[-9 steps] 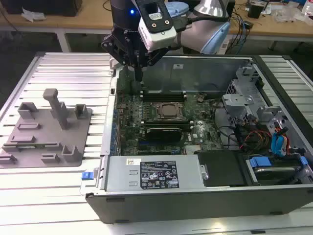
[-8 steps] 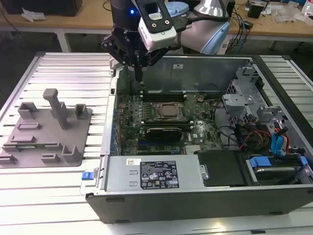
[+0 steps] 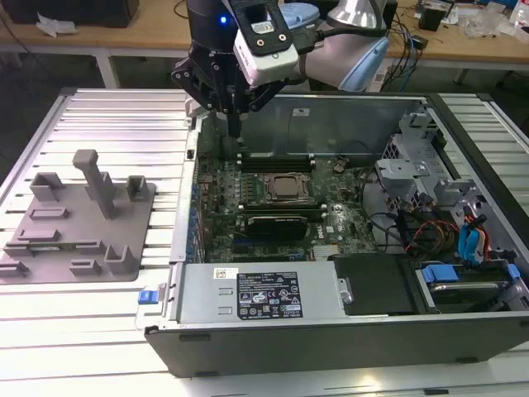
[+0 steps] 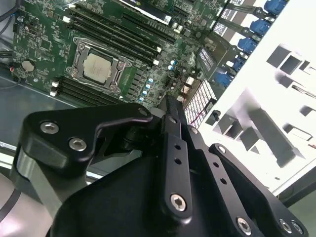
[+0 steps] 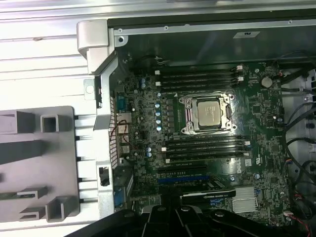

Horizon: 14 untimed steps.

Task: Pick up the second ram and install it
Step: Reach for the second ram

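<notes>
Two banks of black memory slots (image 3: 276,162) are seen below and beside the gripper (image 3: 234,131), which is closed on nothing.

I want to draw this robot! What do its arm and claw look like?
The arm is silver-grey tubes with light-blue joint caps. The gripper is black, made of jointed bars with silver screws. A white camera box rides above it.
</notes>
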Motion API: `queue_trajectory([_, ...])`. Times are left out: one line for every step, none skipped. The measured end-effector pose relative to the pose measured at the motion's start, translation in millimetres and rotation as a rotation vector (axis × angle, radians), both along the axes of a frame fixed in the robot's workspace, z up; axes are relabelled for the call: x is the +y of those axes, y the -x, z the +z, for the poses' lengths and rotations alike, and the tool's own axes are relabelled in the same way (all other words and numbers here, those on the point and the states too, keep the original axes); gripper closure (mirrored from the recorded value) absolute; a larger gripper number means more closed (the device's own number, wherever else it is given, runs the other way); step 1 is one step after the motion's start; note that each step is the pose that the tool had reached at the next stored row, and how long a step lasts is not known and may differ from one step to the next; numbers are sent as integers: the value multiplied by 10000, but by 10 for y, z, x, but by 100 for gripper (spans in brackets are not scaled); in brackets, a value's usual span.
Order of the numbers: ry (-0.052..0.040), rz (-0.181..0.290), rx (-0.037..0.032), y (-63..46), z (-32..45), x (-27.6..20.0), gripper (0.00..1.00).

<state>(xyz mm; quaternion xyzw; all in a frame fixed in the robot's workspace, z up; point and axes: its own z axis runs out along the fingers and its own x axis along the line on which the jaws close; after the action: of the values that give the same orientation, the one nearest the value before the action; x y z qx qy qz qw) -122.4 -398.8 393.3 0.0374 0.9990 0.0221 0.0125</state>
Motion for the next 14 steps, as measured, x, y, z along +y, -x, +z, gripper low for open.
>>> queue_trajectory([0,0,1,17,0,0,92])
queue_trajectory([0,0,1,26,0,0,92])
queue_trajectory([0,0,0,36,0,0,92])
queue_trajectory([0,0,0,61,0,0,92])
queue_trajectory([0,0,0,82,0,0,92])
queue_trajectory([0,1,0,100,0,0,92])
queue_trajectory([0,1,0,136,0,0,92])
queue_trajectory([0,1,-1,171,0,0,92])
queue_trajectory([0,-1,-2,219,0,0,92])
queue_trajectory([0,0,-2,246,0,0,92])
queue_trajectory([0,1,-2,261,0,0,92])
queue_trajectory([0,1,-3,271,0,0,92])
queue_trajectory([0,1,-2,291,0,0,92])
queue_trajectory([1,1,-2,306,0,0,92])
